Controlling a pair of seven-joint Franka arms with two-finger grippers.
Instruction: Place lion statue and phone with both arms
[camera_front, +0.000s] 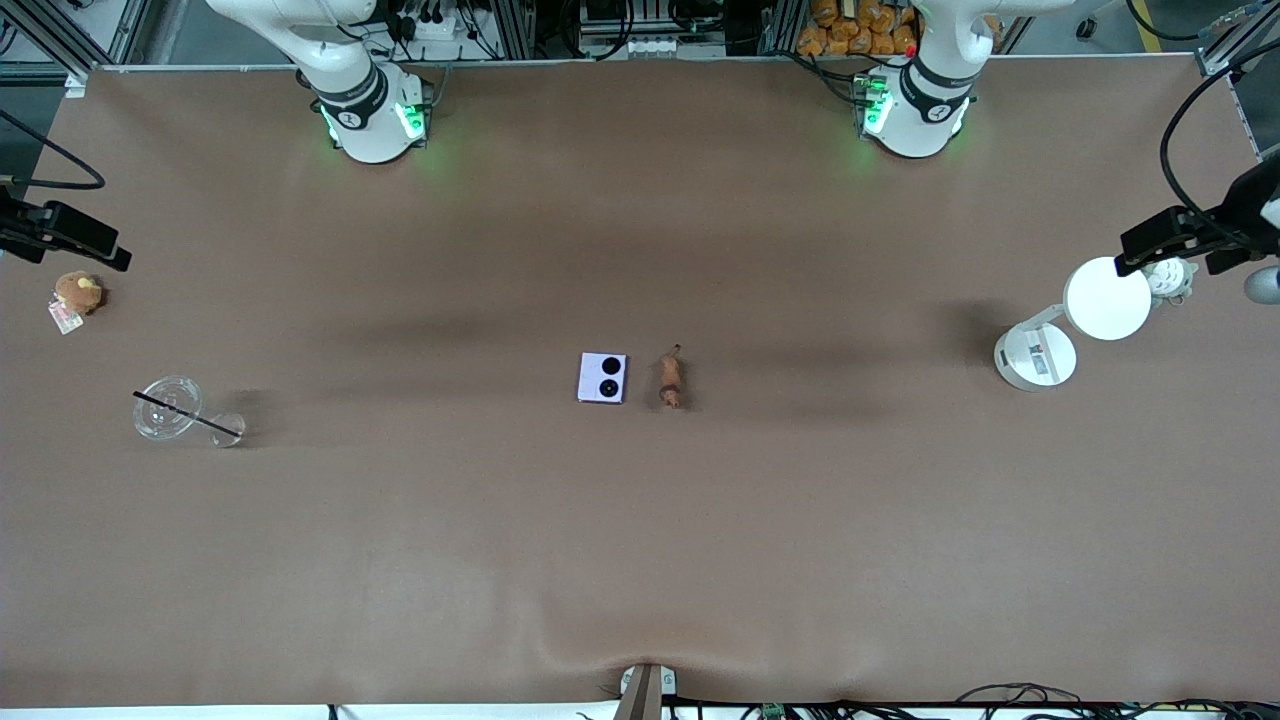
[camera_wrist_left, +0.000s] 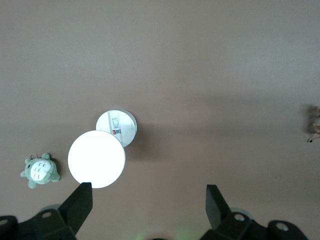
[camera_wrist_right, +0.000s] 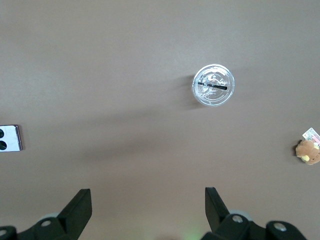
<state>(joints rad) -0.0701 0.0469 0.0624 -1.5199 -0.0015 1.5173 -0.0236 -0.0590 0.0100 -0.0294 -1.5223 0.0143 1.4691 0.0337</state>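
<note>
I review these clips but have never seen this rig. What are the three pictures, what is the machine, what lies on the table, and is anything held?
The machine is two robot arms bolted along one table edge. The big picture looks down from across the table; each small picture comes from a camera on an arm's wrist.

Mid-table the phone lies beside the lion statue, apart from it.

The left gripper is open over the left arm's end, above a white lamp and a grey-white plush. The right gripper is open over the right arm's end, above a clear cup with a straw and a brown plush.

Nothing is held.
</note>
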